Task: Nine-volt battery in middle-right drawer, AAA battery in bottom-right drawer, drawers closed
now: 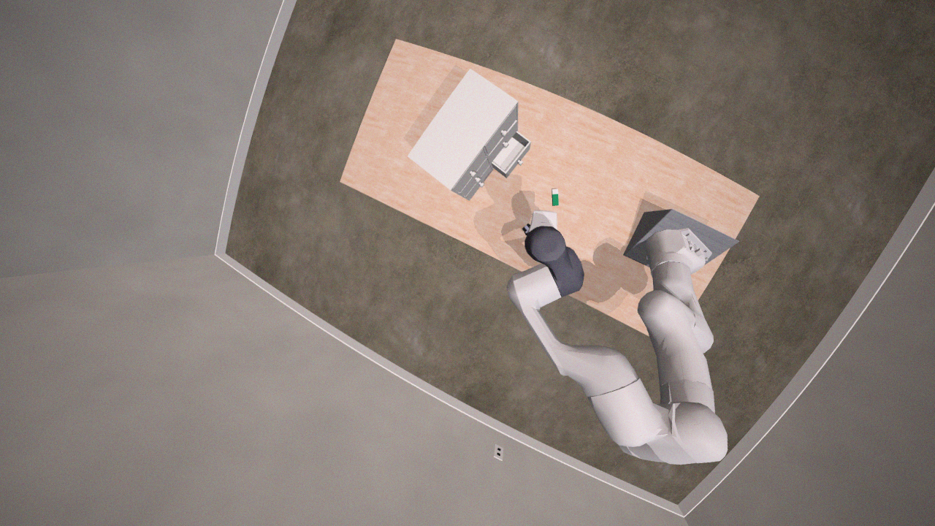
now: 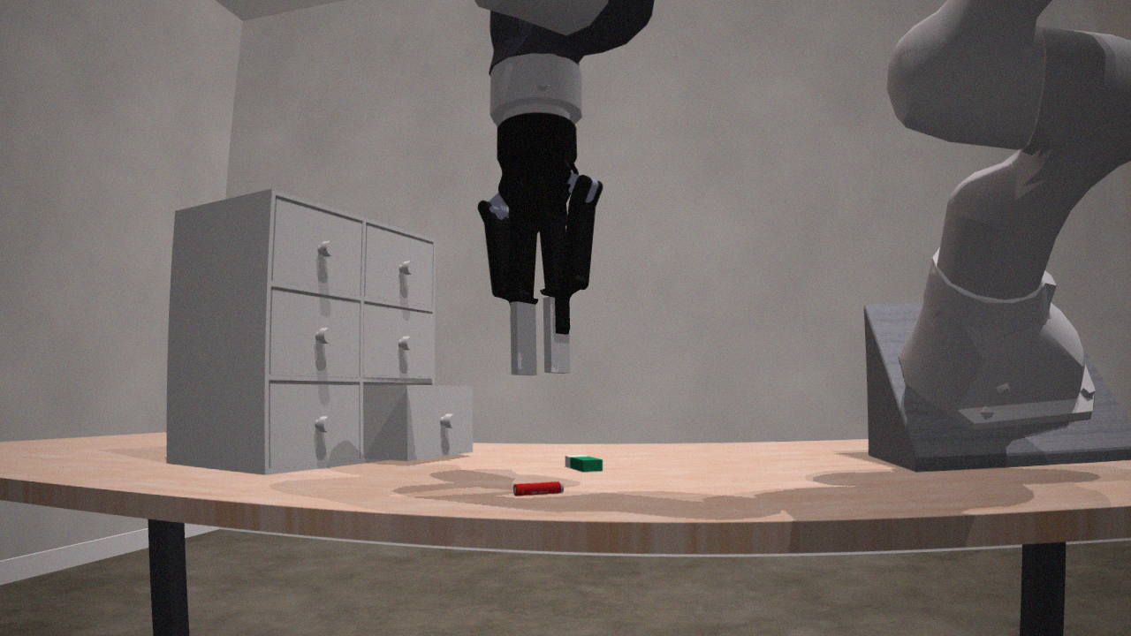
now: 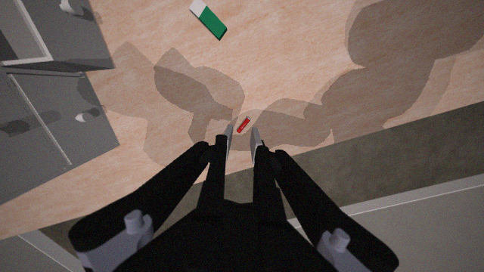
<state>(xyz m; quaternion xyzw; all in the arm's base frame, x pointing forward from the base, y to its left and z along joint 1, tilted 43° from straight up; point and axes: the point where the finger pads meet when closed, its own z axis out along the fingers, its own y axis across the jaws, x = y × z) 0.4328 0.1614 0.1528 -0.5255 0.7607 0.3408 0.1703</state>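
Black linkages carry the pale fingertips of the gripper (image 1: 526, 229) (image 2: 540, 371) (image 3: 242, 130), which stand a little apart, nothing between them, pointing down well above the tabletop (image 1: 621, 163) (image 2: 711, 454) (image 3: 295, 41). Below them the red AAA battery (image 2: 538, 488) (image 3: 243, 125) lies on its side; in the wrist view it shows just beyond the gap, its long axis slanting across the closing direction. The next move probably calls for a further wrist turn, so the pads meet its long sides, then a descent; closing on the slant could roll it. Farther off, the green-and-white nine-volt battery (image 1: 554, 198) (image 2: 586, 463) (image 3: 213, 23) lies flat. Beyond, on the chest (image 1: 464, 124) (image 2: 217, 332) (image 3: 41, 113), the bottom right drawer (image 1: 513, 155) (image 2: 427, 423) (image 3: 77, 41) stands pulled out, while the middle right drawer (image 2: 387, 359) is in.
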